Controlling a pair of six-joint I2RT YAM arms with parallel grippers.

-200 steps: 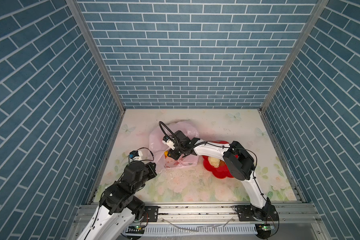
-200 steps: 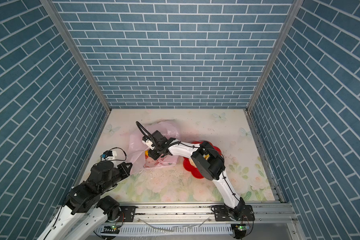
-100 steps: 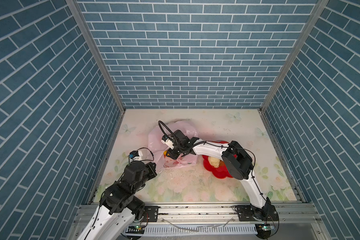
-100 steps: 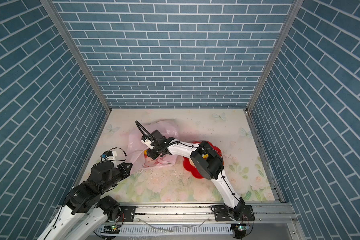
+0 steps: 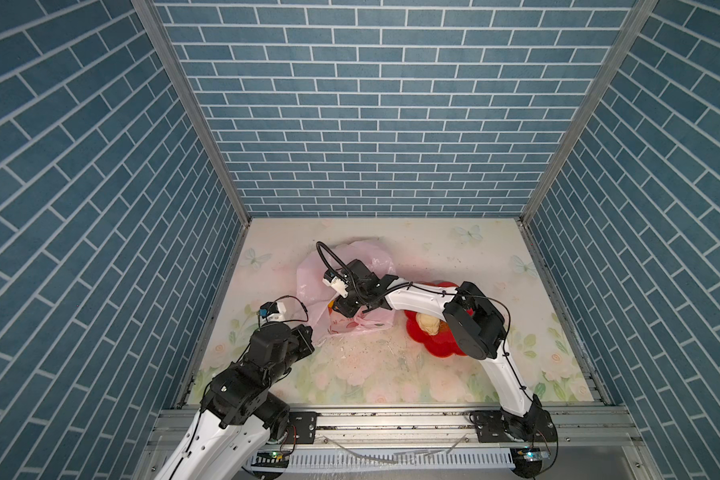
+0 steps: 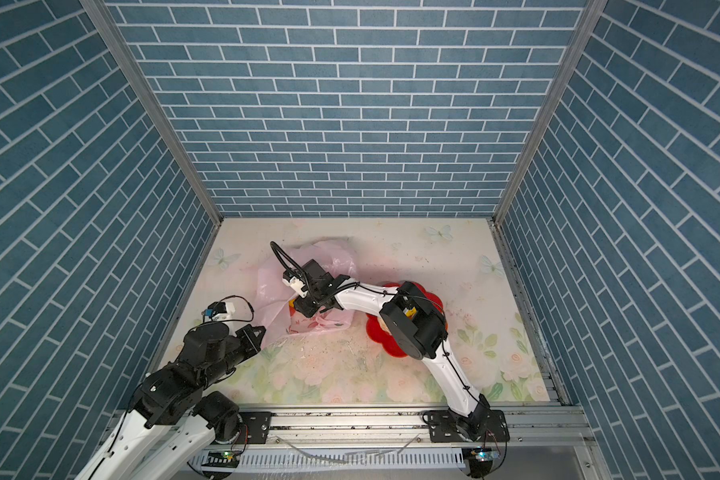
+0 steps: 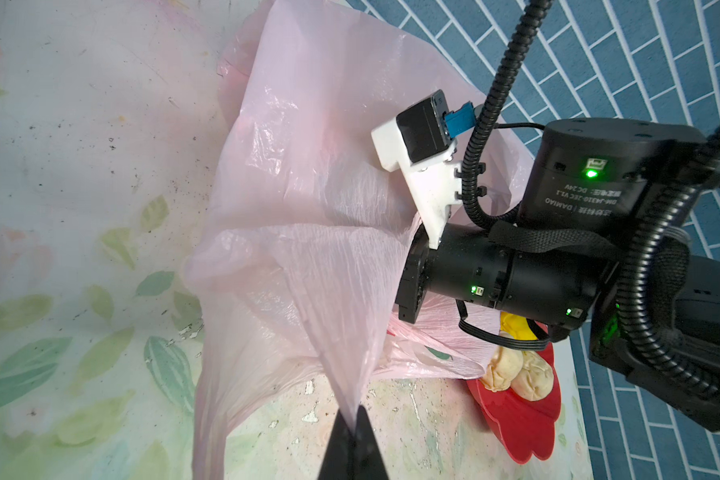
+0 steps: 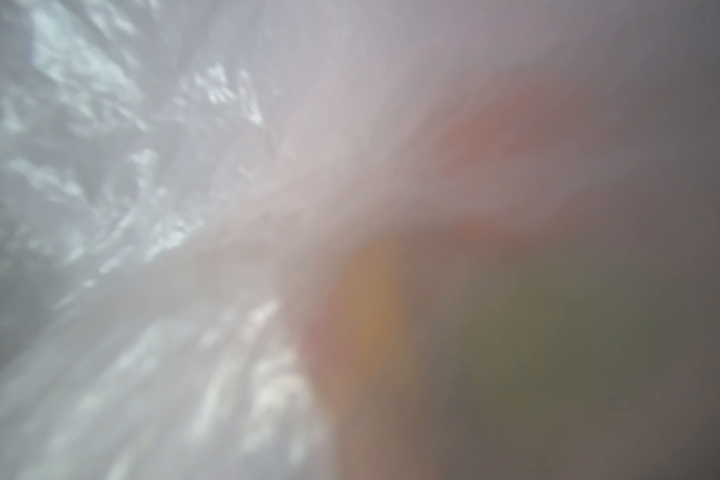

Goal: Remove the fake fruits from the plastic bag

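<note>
Keeping the thin, translucent pale-pink plastic bag (image 7: pixel 308 187) pinched tight in the left gripper (image 7: pixel 352 419) at lower centre, edging the right gripper (image 5: pixel 345 308), spread untellable under film, deeper toward the orange fake fruit (image 5: pixel 331 306) mid-frame, nearing another pickup.

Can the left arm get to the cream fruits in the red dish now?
Probably not: the left gripper is shut on the plastic bag, and the right arm hangs over the red dish.
</note>
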